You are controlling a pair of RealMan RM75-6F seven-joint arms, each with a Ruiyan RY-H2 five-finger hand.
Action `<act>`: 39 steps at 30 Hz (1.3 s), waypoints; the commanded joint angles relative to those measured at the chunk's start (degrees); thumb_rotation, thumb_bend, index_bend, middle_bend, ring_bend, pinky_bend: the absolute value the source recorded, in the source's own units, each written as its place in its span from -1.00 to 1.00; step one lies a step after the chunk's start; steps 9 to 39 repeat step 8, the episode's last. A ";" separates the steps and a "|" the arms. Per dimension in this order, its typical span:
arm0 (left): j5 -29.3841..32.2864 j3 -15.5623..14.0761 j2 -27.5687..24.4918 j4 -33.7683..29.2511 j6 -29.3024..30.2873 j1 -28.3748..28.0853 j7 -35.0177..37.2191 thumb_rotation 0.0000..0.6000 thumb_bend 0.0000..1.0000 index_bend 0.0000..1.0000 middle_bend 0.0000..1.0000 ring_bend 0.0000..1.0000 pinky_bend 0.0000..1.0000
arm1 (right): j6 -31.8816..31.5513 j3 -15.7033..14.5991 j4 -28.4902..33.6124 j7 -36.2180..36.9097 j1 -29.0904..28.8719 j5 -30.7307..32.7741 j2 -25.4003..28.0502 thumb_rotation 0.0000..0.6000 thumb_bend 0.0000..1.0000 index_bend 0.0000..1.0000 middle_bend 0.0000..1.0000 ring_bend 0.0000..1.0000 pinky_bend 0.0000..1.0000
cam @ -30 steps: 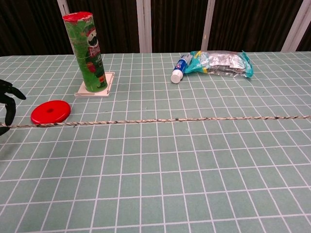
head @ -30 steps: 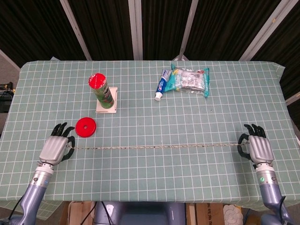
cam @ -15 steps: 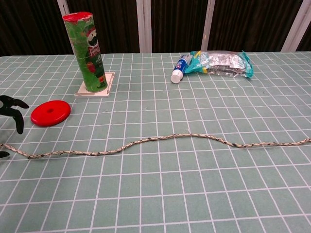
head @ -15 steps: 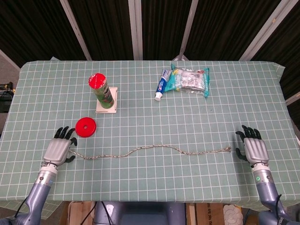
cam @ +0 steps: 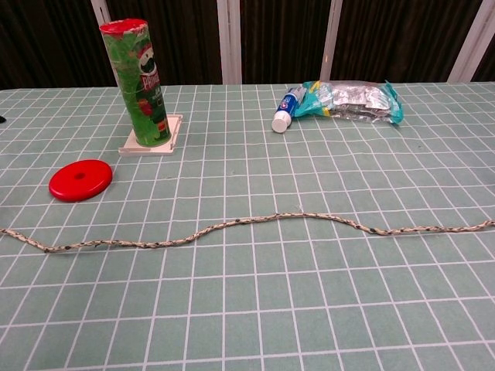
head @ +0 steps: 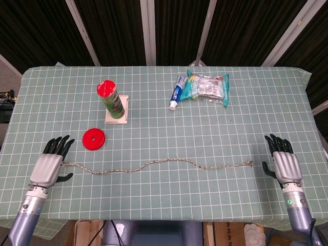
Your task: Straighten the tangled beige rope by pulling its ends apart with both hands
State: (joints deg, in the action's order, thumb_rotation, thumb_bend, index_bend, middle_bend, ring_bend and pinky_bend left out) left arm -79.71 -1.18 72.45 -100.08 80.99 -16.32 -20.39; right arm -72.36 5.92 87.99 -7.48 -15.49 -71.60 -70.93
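The beige rope (head: 164,164) lies loose on the green checked table in a shallow wave, running left to right; the chest view shows the rope (cam: 232,228) crossing the whole frame. My left hand (head: 48,165) hovers at the table's left front, fingers spread, just left of the rope's left end and apart from it. Over by the right edge, my right hand (head: 285,163) is open too, a short gap right of the rope's right end (head: 249,163). Only a left fingertip shows in the chest view.
A red disc (head: 93,139) lies just behind the rope's left part. A green can (head: 111,99) stands on a white coaster behind it. A toothpaste tube (head: 177,91) and a teal snack bag (head: 207,87) lie at the back.
One second ago the rope was taut between both hands. Both hands let go, the rope dropped slack, and the left one has since drawn outward, almost leaving the chest view.
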 commanded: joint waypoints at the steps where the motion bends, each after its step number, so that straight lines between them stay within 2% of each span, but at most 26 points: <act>1: -9.82 -5.17 -3.96 1.27 8.51 5.89 6.58 1.00 -0.76 -0.86 -1.00 -1.00 -1.00 | -9.40 -2.88 2.22 3.40 4.54 -9.56 3.44 1.00 -0.11 -1.00 -1.00 -1.00 -1.00; 4: -11.69 -6.98 -5.74 3.51 10.62 8.23 9.41 1.00 -0.76 -0.86 -1.00 -1.00 -1.00 | -13.83 -4.84 2.39 4.54 7.39 -13.23 4.64 1.00 -0.10 -1.00 -1.00 -1.00 -1.00; 8: -12.65 -6.81 -8.00 4.39 13.77 10.30 12.25 1.00 -0.76 -0.87 -1.00 -1.00 -1.00 | -19.32 -5.55 1.32 4.48 9.99 -16.84 5.70 1.00 -0.10 -1.00 -1.00 -1.00 -1.00; 39: -12.65 -6.81 -8.00 4.39 13.77 10.30 12.25 1.00 -0.76 -0.87 -1.00 -1.00 -1.00 | -19.32 -5.55 1.32 4.48 9.99 -16.84 5.70 1.00 -0.10 -1.00 -1.00 -1.00 -1.00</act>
